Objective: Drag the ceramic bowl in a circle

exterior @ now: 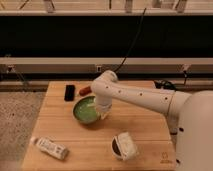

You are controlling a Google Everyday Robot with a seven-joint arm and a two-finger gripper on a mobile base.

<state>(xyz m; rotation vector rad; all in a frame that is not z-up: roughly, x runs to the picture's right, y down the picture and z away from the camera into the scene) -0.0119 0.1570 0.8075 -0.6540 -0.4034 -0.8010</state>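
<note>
Camera view: the gripper [104, 113], closed on the ceramic bowl [85, 110] at its right rim (so it seems), should sweep slowly, keeping the base flat on the desk [145, 127].

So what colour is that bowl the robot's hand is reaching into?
Glossy green with pale streaks inside, seen in the camera view: the ceramic bowl, with the hand at its right rim.

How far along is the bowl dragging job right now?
Done: the claw has reached the ceramic bowl and sits shut at its right rim. In hand: the drag, with the bowl on the wooden table below the black phone. Left: how much of the circle remains cannot be told.
</note>
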